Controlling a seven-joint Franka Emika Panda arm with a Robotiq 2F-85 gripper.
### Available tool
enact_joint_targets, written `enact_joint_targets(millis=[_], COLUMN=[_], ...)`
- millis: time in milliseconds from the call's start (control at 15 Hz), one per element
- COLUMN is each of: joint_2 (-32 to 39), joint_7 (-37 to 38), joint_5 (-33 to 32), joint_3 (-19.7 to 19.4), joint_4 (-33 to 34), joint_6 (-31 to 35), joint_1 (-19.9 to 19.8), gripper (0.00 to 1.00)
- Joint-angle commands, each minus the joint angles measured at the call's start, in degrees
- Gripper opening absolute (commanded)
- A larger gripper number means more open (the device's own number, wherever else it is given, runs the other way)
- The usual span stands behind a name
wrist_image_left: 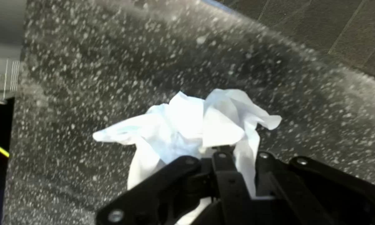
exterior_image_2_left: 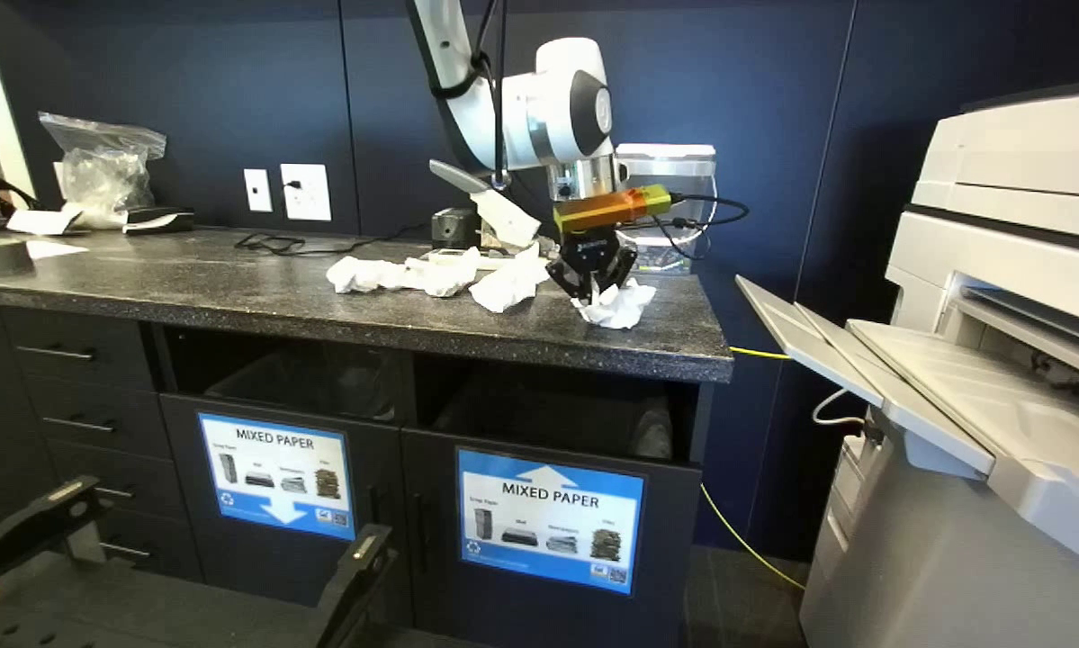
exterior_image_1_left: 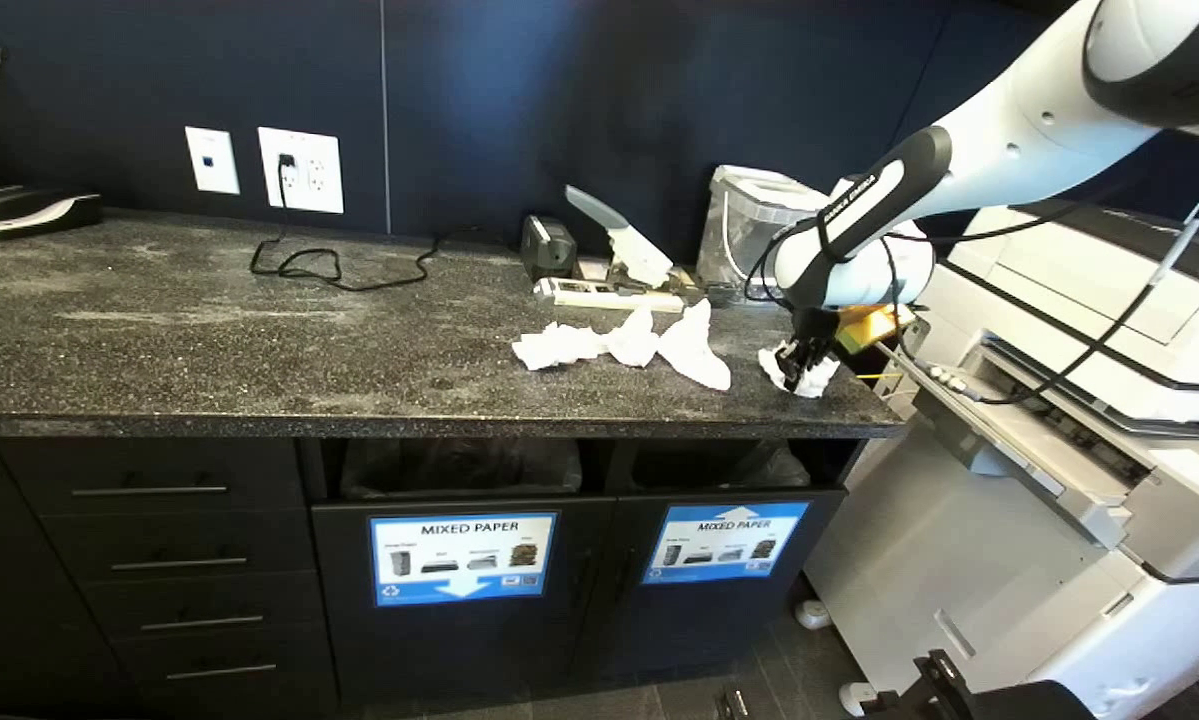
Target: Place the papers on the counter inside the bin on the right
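Three crumpled white papers lie in a row on the dark speckled counter (exterior_image_1_left: 409, 350): left (exterior_image_1_left: 557, 346), middle (exterior_image_1_left: 632, 339) and right (exterior_image_1_left: 696, 350). They also show in an exterior view, left (exterior_image_2_left: 366, 274), middle (exterior_image_2_left: 443, 274) and right (exterior_image_2_left: 510, 282). Another crumpled paper (exterior_image_2_left: 620, 308) is at the counter's right end. My gripper (exterior_image_2_left: 595, 290) points down at it. In the wrist view the gripper (wrist_image_left: 242, 157) is shut on this paper (wrist_image_left: 187, 125), with a fold between the fingers. The paper is at the counter surface; contact is unclear. The right bin (exterior_image_2_left: 654, 430) is under the counter.
A left bin (exterior_image_1_left: 459, 485) sits beside the right one. Both fronts carry MIXED PAPER signs (exterior_image_2_left: 550, 517). A paper cutter (exterior_image_1_left: 619, 290), a black box (exterior_image_1_left: 549, 247) and a clear tub (exterior_image_2_left: 667, 166) stand behind the papers. A printer (exterior_image_1_left: 1039, 400) is to the right of the counter.
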Motion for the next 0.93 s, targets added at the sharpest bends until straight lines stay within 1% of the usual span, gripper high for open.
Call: enact_joint_targets(millis=[0, 333, 533, 667, 867], joint_2=[-9.0, -18.5, -21.1, -21.1, -19.4], joint_7=[7.0, 8.7, 6.6, 7.7, 8.1], joint_5=[-0.5, 0.0, 1.5, 1.8, 5.9], joint_3=[0.7, 2.1, 3.6, 3.7, 6.0], joint_4=[-13.9, -29.1, -35.8, -39.8, -44.2], joint_6=[0.8, 1.7, 2.4, 7.1, 17.2], joint_1=[0.2, -0.3, -1.3, -1.0, -2.3], gripper=[0.11, 0.11, 0.11, 0.11, 0.13])
